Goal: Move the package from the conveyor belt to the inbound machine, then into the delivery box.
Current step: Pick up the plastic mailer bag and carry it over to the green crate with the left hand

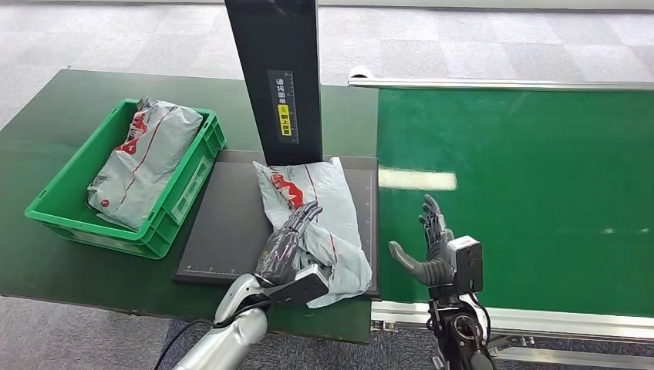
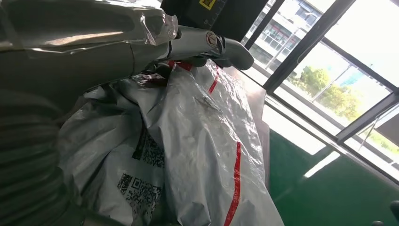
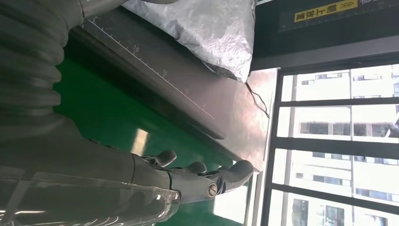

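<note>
Left robot hand (image 1: 289, 245) covers package (image 1: 324, 204) middle; grip unclear.

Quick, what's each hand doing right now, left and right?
Left hand: rests on the grey package on the scanner plate; a grip cannot be told.
Right hand: open, holding nothing.

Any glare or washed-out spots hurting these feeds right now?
Head view: bright ceiling-light streak on the conveyor belt, otherwise evenly lit. Left wrist view: windows blown out, sheen on the package, codes still readable. Right wrist view: bright windows, reflections on the belt, scanner plate legible.
</note>
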